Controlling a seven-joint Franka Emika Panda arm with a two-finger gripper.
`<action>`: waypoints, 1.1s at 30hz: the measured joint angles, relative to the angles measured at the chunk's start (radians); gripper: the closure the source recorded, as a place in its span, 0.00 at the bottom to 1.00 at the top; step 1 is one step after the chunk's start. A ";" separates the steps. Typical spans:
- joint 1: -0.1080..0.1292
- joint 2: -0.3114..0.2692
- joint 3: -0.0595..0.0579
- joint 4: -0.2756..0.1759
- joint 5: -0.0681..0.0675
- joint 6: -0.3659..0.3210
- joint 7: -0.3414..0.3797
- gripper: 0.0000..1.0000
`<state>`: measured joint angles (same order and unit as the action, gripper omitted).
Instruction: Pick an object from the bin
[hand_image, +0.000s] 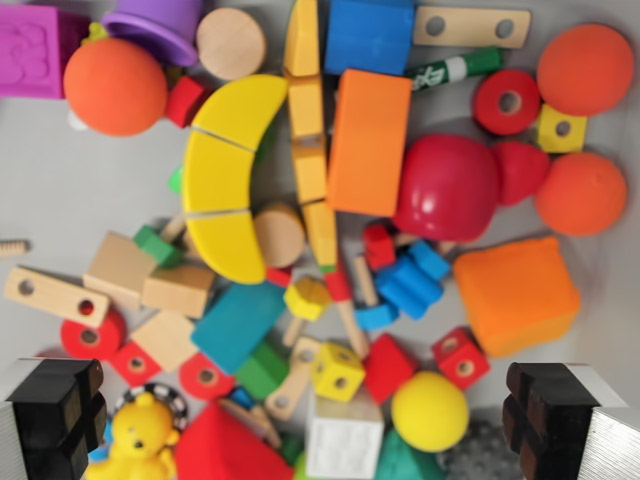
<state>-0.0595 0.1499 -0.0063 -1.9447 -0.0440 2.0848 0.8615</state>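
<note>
Below the wrist camera, spread across the grey floor of the bin (60, 190): a dense jumble of toys, none lifted out. Near the middle, a yellow banana (228, 175) in sliced sections, with an orange block (368, 142) to the wrist view's right. Beside that, a red dome piece (447, 188), then two orange balls (585, 68) along the right edge. Lower down, a teal block (237, 322), a yellow ball (430, 410) and a red wedge (517, 293). At the top left, another orange ball (115, 87) beside a purple cup (160, 22).

At the bottom corners, the two black fingers (55, 415), spread wide apart with nothing between them, the gripper (300, 420) hanging above the pile.

Judged from this: task barely begun. No object chosen by any visible sign, no contact, no grasp. Left to do: settle on a target, descend, close, lift clear. Yellow ball and small yellow cube (338, 371) closest to the gap between the fingers, so likely candidates, though tightly crowded by neighbours.
</note>
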 joint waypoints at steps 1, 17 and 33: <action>0.001 -0.001 0.000 -0.003 0.000 0.002 0.006 0.00; 0.017 -0.011 0.002 -0.058 0.000 0.046 0.126 0.00; 0.039 -0.018 0.004 -0.125 0.002 0.102 0.282 0.00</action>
<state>-0.0205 0.1319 -0.0025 -2.0698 -0.0417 2.1869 1.1440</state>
